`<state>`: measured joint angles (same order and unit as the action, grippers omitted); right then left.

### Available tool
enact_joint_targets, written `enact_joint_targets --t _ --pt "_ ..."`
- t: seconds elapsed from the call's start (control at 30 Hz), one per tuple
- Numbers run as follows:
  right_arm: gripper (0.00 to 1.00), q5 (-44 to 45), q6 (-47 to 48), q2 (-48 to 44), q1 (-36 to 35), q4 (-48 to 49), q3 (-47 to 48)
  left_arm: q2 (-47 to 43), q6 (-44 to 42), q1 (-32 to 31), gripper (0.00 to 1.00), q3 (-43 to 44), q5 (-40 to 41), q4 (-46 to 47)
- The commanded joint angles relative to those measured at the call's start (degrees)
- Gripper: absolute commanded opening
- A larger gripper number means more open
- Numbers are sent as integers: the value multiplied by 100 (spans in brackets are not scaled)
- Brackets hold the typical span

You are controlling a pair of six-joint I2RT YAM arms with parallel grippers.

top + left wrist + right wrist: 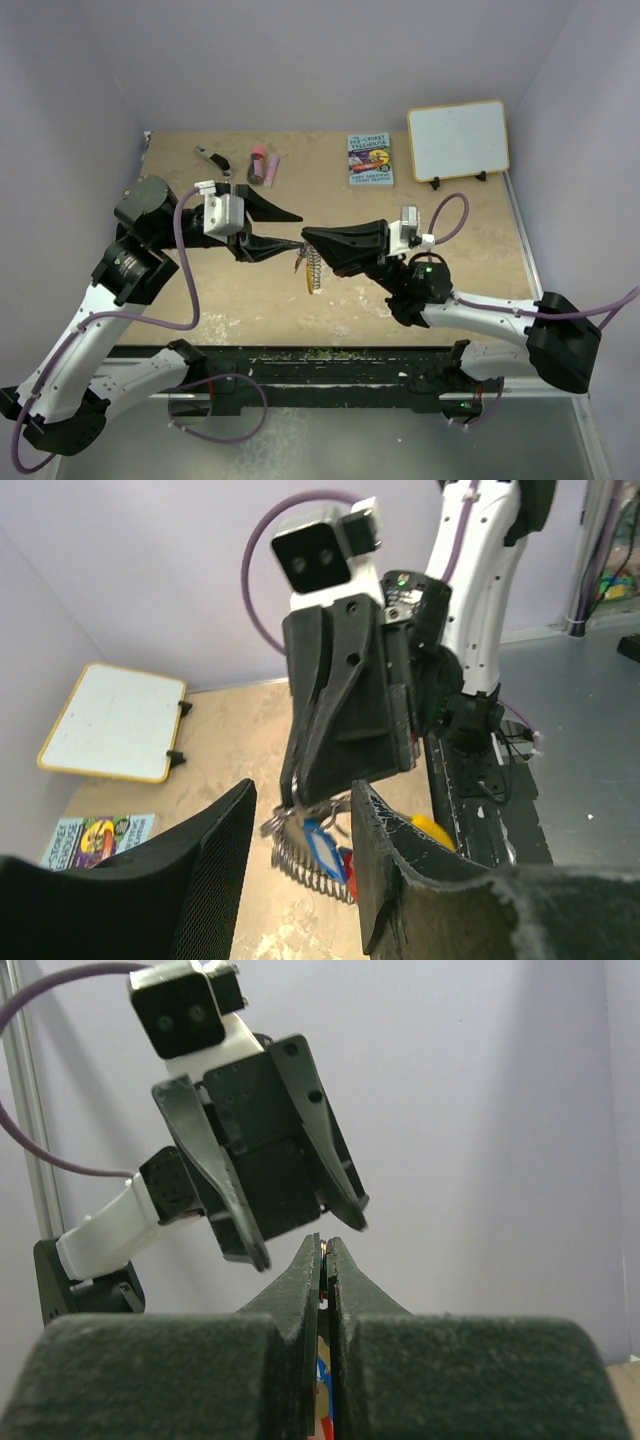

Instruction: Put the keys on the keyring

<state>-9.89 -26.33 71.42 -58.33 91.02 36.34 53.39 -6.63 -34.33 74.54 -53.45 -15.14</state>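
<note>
Though the pinch point is hidden, right gripper [305, 236] clamps the keyring [314, 272], dangling beneath it (silvery coil, yellow stretch). Both keys [320, 848] half-hidden against the coil; left gripper [296, 229] spread, just beside.

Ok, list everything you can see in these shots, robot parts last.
keyring: one, silver coil and yellow, hanging over mid-table.
keys: two, blue and red, against the keyring's coil.
book: one, multicoloured, far side.
whiteboard: one, yellow-framed, far right.
tube: one, dark red, far left.
pink stick: one, beside tube.
clip: one, black-silver, left of tube.
left tool: one, black, open, facing the keyring.
right tool: one, black, shut on keyring.
</note>
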Motion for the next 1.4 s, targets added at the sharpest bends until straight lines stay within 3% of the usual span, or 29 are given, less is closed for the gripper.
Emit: enact_joint_targets --t 0.0,0.13,0.3,0.5,0.7,1.0,1.37 --pt "0 101 106 -332 18 1770 -18 -170 -24 -30 46 -151 610 227" --pt "0 97 119 -476 19 1770 -112 -289 51 -14 45 -224 820 523" --pt "0 49 95 -582 20 1770 -145 -372 280 -19 45 -551 513 753" --pt "0 5 64 -659 17 1770 -161 -245 934 -28 40 -1217 -28 1847" --pt "0 -22 66 -744 16 1770 -186 -193 1218 -30 39 -1724 172 2807" --pt "0 59 153 -840 19 1727 -299 -219 1479 -22 29 -1867 -131 3253" --pt "0 105 187 -783 18 1699 -277 -212 1875 -23 32 -1916 -573 3459"
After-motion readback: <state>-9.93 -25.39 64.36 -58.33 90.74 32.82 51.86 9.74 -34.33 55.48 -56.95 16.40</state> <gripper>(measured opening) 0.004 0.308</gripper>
